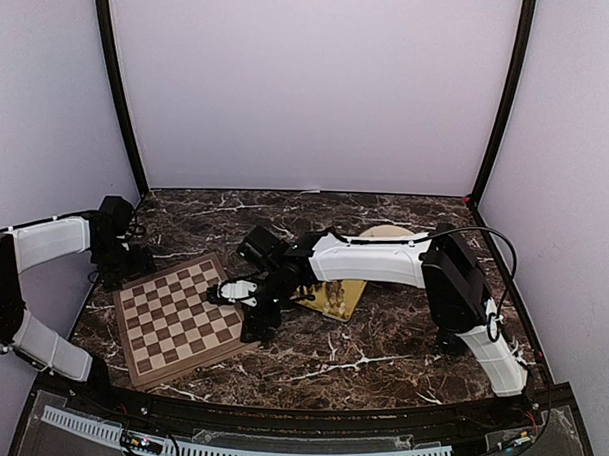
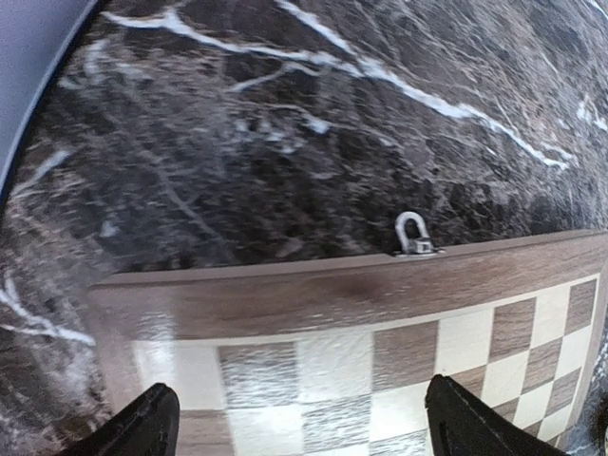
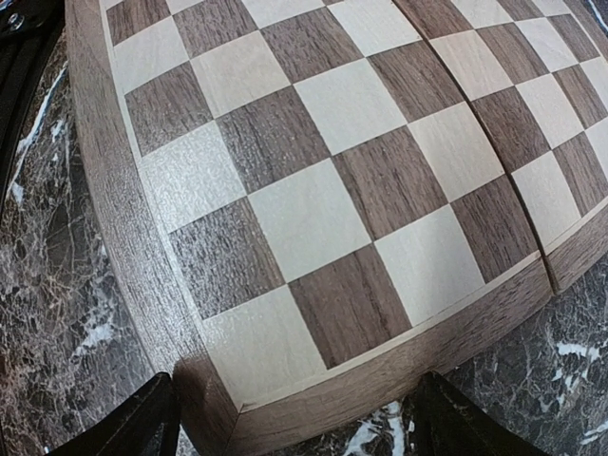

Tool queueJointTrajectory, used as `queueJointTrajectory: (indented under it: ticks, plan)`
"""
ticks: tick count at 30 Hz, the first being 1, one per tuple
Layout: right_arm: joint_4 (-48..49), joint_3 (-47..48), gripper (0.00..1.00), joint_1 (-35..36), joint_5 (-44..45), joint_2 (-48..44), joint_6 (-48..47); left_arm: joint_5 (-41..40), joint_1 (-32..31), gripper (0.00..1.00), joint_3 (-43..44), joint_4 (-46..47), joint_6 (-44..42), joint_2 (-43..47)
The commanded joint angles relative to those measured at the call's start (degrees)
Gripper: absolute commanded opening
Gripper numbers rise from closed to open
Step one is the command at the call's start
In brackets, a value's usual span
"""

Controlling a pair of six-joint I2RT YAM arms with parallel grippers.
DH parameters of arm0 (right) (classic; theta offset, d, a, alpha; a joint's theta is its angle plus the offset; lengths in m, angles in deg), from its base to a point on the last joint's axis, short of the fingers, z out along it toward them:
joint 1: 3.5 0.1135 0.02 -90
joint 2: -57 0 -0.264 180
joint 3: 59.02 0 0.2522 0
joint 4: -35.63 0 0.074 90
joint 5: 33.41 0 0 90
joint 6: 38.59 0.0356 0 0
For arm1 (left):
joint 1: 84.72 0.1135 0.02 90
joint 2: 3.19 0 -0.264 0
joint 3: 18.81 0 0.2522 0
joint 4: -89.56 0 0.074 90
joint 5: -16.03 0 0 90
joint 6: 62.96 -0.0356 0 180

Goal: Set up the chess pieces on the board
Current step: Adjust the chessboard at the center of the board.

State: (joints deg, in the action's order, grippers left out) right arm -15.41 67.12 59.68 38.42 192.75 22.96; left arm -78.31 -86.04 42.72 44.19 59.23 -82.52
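Well, the board (image 1: 176,319) carries no pieces, and the step in hand, as I judge it, is straightening it. Your left gripper (image 2: 296,391) hangs over the board's far-left edge, fingers wide apart with nothing between them. Your right gripper (image 3: 294,382) hovers at the board's right-hand corner, just as wide and just as empty. The chess pieces (image 1: 334,295) sit in a cream huddle on the gold tray (image 1: 355,289), just off the board's right side. They are too small here to tell whether they stand or lie.

Once the board is straight, send the right arm, since it is on the tray's side of the board. Take one piece at a time from the outside of the huddle, so the fingers do not knock its neighbours. Narrow the fingers first — at full spread they could sweep several at once. Grip low on the body, lift straight up, and carry the piece with its long axis vertical. Set it in the middle of its square before you let go.

Mind how the board lies. It is square, so it has no long axis, but it sits skewed, with none of its sides square to the arms. Its fold seam (image 3: 475,123) runs away from the right gripper, and a metal latch (image 2: 413,236) marks the edge below the left one. Line your rows up with the board's own checks.
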Motion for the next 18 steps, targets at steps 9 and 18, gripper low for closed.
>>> queueJointTrajectory:
  ticks: [9, 18]
  plan:
    - [-4.6, -0.1, 0.84, 1.6, -3.2, 2.7, 0.4, 0.2, 8.2, 0.96, -5.0, -7.1, 5.2, 3.3]
    - [-5.1, -1.5, 0.83, 1.6, -5.6, 1.7, -0.8, 11.3, 8.0, 0.94, -6.5, 0.5, 1.4, -2.2]
